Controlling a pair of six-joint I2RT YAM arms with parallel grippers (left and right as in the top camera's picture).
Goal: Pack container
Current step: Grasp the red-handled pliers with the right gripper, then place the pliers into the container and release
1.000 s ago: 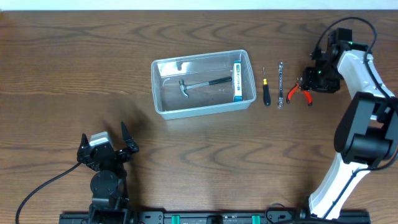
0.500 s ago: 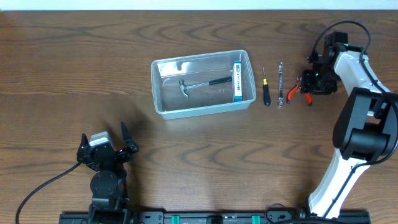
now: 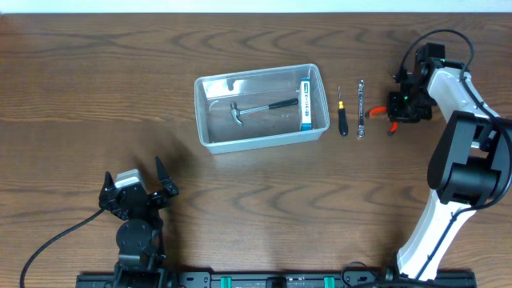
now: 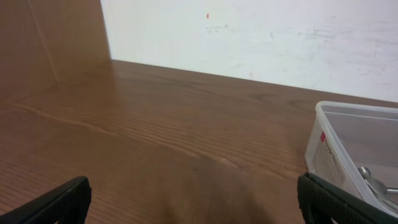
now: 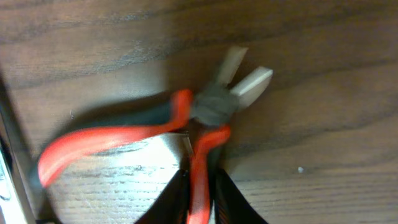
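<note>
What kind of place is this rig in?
Probably a robot manipulation test bench: wood-grain table, plain white wall, and pliers, wrench and screwdriver lined up beside a clear container.

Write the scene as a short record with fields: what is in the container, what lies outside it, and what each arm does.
container: clear bin, upright on the table
inside: hammer; blue-and-white box along the right wall
outside, to the right: screwdriver, wrench, pliers
left gripper: jaws open, holding nothing
right gripper: at the pliers, jaws either side of one red handle; grip not certain
</note>
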